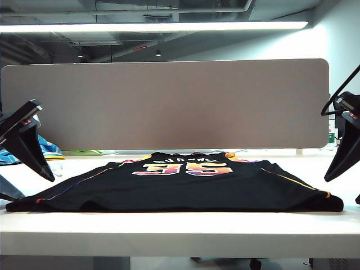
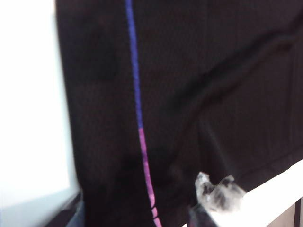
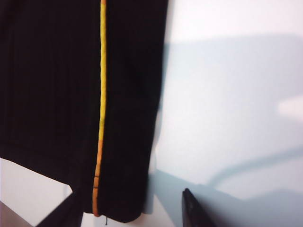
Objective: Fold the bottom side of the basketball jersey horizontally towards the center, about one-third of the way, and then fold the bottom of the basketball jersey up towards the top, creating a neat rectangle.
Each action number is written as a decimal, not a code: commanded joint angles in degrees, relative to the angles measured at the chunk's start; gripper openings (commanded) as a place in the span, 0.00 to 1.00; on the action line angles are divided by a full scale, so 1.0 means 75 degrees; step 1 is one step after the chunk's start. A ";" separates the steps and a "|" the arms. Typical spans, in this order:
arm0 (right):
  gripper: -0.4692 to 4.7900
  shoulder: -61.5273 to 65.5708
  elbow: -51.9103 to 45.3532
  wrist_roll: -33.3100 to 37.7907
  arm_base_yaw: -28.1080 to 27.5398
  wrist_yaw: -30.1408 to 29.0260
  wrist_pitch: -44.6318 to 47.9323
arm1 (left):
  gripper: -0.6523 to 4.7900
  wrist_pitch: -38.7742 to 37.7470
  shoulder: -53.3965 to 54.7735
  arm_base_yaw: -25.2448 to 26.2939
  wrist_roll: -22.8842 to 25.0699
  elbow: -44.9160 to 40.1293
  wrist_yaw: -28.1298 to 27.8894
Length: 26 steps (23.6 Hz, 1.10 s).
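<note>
Jersey: while both arms hang above it, the basketball jersey (image 1: 180, 188) lies flat along the table's (image 1: 180, 230) front edge.
Left gripper (image 1: 42, 163): over the table's left edge, jaws released.
Right gripper (image 1: 337, 166): over the right edge, jaws released, empty.

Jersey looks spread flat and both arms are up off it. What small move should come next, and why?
Probably lower both tools to the jersey's near hem corners. It lies flat and unfolded on the table, number facing up. The left tool and right tool hang clear above its two sides, holding nothing. The right wrist view shows open jaws just off the orange-piped corner; the left tool's state is unclear in its view.
</note>
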 commanded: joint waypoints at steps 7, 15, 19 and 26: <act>0.62 0.0353 0.0035 0.0187 0.0032 -0.0047 0.0344 | 0.62 -0.0498 0.0114 0.0003 0.0306 -0.0105 -0.0411; 0.64 0.0877 0.0032 0.0353 0.0297 -0.0318 0.0487 | 0.62 -0.0495 0.0117 0.0000 0.0312 -0.0105 -0.0405; 0.64 0.0877 0.0032 0.0417 0.0385 -0.0396 0.0425 | 0.62 -0.0560 0.0117 0.0000 0.0338 -0.0105 -0.0102; 0.63 0.0877 0.0032 0.0586 0.0583 -0.0393 0.0519 | 0.61 -0.0906 0.0117 -0.0006 0.0705 -0.0105 -0.0061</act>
